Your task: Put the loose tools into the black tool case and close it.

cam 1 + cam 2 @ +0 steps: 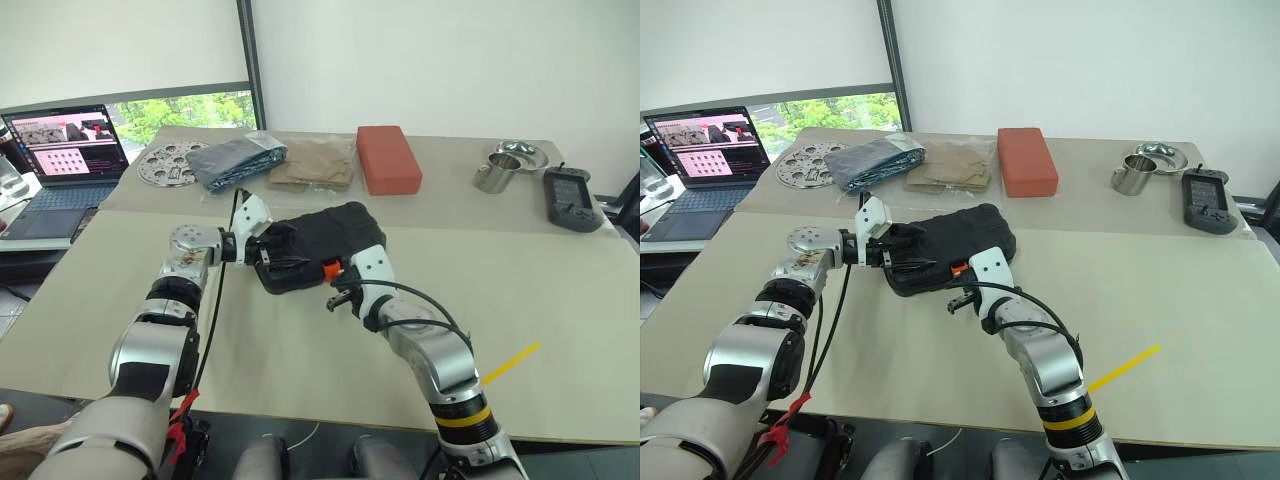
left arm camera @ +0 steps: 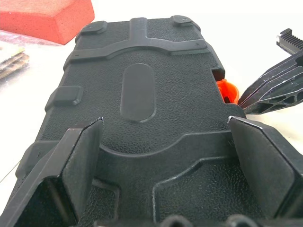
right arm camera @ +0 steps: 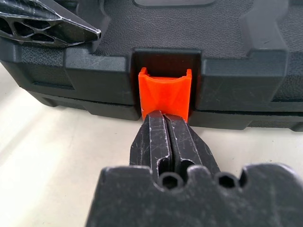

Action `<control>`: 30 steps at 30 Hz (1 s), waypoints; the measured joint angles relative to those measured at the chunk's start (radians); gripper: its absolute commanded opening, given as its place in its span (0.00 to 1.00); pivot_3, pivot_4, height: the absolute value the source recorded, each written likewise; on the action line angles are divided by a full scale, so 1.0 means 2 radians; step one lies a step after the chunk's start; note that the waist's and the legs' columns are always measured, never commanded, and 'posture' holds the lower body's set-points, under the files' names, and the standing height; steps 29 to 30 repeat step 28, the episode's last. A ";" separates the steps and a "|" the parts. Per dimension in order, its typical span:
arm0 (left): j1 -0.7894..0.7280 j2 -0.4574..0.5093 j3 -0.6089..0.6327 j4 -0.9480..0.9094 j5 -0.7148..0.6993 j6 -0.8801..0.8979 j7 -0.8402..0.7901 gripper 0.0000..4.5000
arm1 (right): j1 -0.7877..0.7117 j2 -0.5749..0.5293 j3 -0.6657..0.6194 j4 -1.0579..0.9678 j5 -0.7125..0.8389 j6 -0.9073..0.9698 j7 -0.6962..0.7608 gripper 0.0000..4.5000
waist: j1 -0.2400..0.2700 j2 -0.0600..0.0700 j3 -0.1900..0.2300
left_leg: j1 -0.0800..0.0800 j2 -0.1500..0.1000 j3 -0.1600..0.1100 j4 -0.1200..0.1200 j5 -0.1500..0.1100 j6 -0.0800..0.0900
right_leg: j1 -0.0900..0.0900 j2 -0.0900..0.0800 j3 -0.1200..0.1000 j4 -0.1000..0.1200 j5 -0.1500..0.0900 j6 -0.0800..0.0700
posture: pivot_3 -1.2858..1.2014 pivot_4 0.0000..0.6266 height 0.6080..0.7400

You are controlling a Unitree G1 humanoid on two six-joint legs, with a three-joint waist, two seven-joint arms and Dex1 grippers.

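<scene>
Black textured plastic, the hinged tool case (image 1: 318, 245) lay closed on the tan paper-covered table (image 1: 520, 290) at the centre of the head view, lid down. At its left end the left gripper (image 2: 165, 142) stood released, its two fingers (image 2: 78, 165) spread wide over the lid. Against the case's near edge, the right gripper (image 3: 165, 135) was clenched on nothing, its tips touching the lower edge of the orange latch (image 3: 164, 92). A red-orange block (image 1: 388, 158) sat beyond.
</scene>
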 measured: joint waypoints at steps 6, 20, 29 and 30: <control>0.017 0.011 0.005 -0.033 -0.011 0.005 -0.015 1.00 | 0.033 -0.051 -0.015 -0.039 0.023 -0.034 0.058 0.01 | 0.000 0.000 0.000 | -0.001 0.000 0.000 -0.001 0.000 0.000 | 0.000 0.000 0.000 -0.002 0.000 0.000 | 0.52 0.24 1.00; 0.351 0.113 0.107 -0.490 -0.112 0.233 0.091 1.00 | 0.108 -0.224 -0.188 0.092 0.120 -0.278 0.319 0.99 | -0.009 0.000 0.002 | -0.001 0.001 0.001 -0.007 0.000 0.000 | -0.001 -0.002 0.001 -0.006 0.002 -0.004 | 0.52 0.24 1.00; 0.480 0.108 0.143 -0.574 -0.122 0.275 0.188 1.00 | 0.102 -0.261 -0.221 0.218 0.140 -0.377 0.424 0.99 | 0.001 -0.001 0.005 | 0.001 0.001 0.005 -0.007 0.000 0.000 | 0.001 -0.008 0.000 -0.007 0.002 -0.004 | 0.52 0.24 1.00; 0.480 0.108 0.143 -0.574 -0.122 0.275 0.188 1.00 | 0.102 -0.261 -0.221 0.218 0.140 -0.377 0.424 0.99 | 0.001 -0.001 0.005 | 0.001 0.001 0.005 -0.007 0.000 0.000 | 0.001 -0.008 0.000 -0.007 0.002 -0.004 | 0.52 0.24 1.00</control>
